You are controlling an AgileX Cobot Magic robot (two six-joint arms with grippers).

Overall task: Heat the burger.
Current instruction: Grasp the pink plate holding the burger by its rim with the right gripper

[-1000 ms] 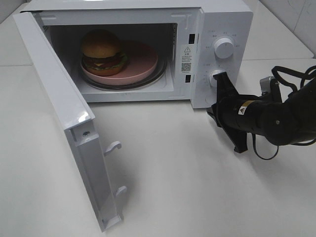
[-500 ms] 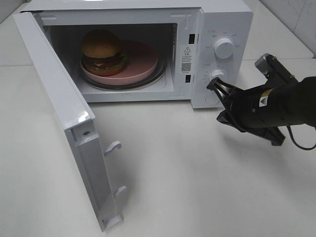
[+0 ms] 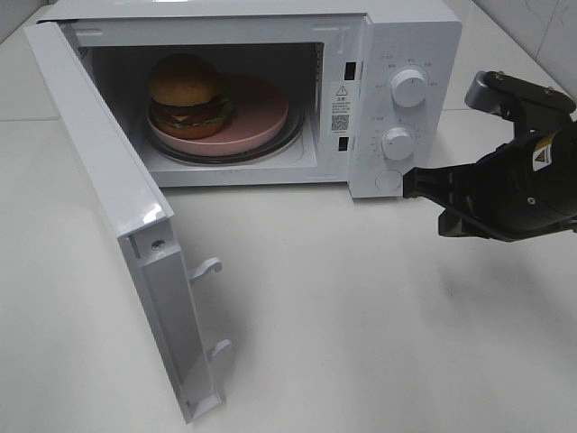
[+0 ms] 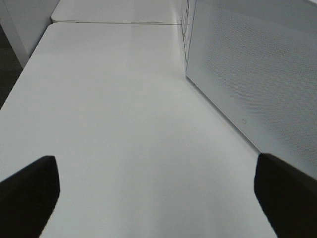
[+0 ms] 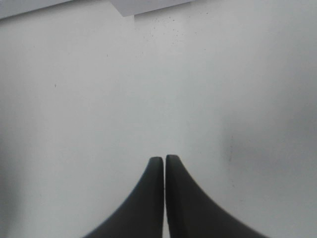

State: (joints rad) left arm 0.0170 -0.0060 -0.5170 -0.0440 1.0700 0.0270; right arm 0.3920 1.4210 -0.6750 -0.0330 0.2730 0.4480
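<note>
The burger (image 3: 186, 91), with its golden-brown bun, stands on the left part of a pink plate (image 3: 264, 113) inside the open microwave (image 3: 406, 36). My right gripper (image 3: 412, 185) is shut and empty. It points left at the microwave's lower right front corner, just below the lower knob (image 3: 398, 142). In the right wrist view the right gripper (image 5: 164, 159) shows two closed fingers over bare white table. My left gripper (image 4: 156, 166) is open with nothing between its fingers, beside the microwave's perforated side wall (image 4: 247, 74). It does not show in the exterior view.
The microwave door (image 3: 108, 180) hangs wide open at the left, reaching toward the table's front, with two latch hooks (image 3: 209, 267) on its edge. An upper knob (image 3: 410, 87) sits above the lower one. White table (image 3: 361, 316) spreads before the microwave.
My right gripper has drawn back from the lower knob and dropped just below it. The right arm has rolled and swung rightward and up. Burger, plate and door have not moved.
</note>
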